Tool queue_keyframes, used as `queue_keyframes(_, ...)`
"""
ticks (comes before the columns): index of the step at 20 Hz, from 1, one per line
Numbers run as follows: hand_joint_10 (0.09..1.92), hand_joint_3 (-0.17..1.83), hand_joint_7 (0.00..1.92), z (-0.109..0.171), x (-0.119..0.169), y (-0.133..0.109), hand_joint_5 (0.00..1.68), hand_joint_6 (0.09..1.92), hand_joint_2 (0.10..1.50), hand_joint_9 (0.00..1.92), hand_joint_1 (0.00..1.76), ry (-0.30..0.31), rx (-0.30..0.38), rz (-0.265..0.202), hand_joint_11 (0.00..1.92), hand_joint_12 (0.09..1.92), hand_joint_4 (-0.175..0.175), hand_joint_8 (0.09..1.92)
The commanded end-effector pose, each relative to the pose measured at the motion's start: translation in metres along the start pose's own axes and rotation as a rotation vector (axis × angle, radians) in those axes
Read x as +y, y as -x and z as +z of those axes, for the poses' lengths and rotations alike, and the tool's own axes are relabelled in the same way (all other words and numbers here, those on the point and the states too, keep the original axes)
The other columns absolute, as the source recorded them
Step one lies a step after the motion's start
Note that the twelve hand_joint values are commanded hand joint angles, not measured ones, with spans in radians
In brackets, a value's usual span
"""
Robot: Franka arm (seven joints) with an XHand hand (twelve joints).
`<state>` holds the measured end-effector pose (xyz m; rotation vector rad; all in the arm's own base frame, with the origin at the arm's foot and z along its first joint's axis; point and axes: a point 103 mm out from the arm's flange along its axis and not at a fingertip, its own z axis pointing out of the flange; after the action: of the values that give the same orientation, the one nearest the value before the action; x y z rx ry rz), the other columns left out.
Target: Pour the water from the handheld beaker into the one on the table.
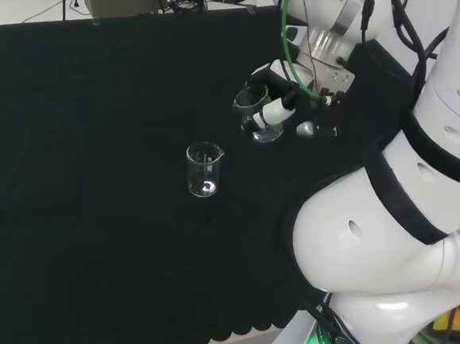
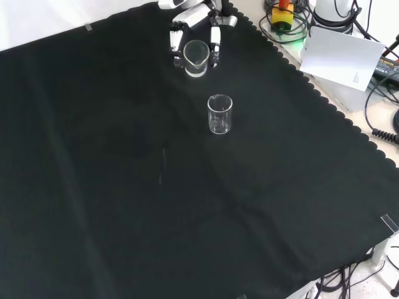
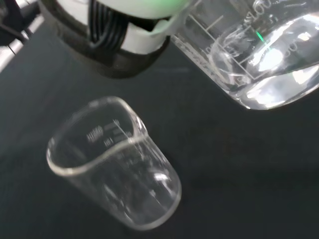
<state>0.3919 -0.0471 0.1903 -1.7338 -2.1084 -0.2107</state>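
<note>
My hand (image 2: pixel 198 30) has its fingers curled round the beaker (image 2: pixel 196 58), carrying it above the counter (image 2: pixel 93 156) at the far edge in the front view. The wrist view shows water pooled in its tilted base, so I judge we are in the approach, with nothing poured yet. The empty beaker (image 2: pixel 219 114) stands upright on the cloth, nearer the front camera and a little right of the held one, clearly apart from it. Next I need to bring the spout over that open rim, then tip slowly so the stream lands inside.
</note>
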Motion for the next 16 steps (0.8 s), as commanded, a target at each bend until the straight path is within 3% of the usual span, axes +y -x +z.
queue_keyframes(1, 0.09, -0.17, 1.40, 0.016, -0.005, -0.029, 1.34, 0.28, 0.99, 1.64, 1.54, -0.155, -0.276, -0.017, 1.21, 0.61, -0.175, 0.43)
queue_keyframes(13, 0.09, -0.17, 1.40, 0.025, 0.000, -0.049, 1.34, 0.27, 0.99, 1.64, 1.54, -0.206, -0.381, -0.032, 1.20, 0.65, -0.175, 0.44)
queue_keyframes(16, 0.09, -0.17, 1.40, 0.025, 0.003, -0.055, 1.34, 0.27, 0.99, 1.64, 1.54, -0.226, -0.434, -0.024, 1.20, 0.65, -0.175, 0.44)
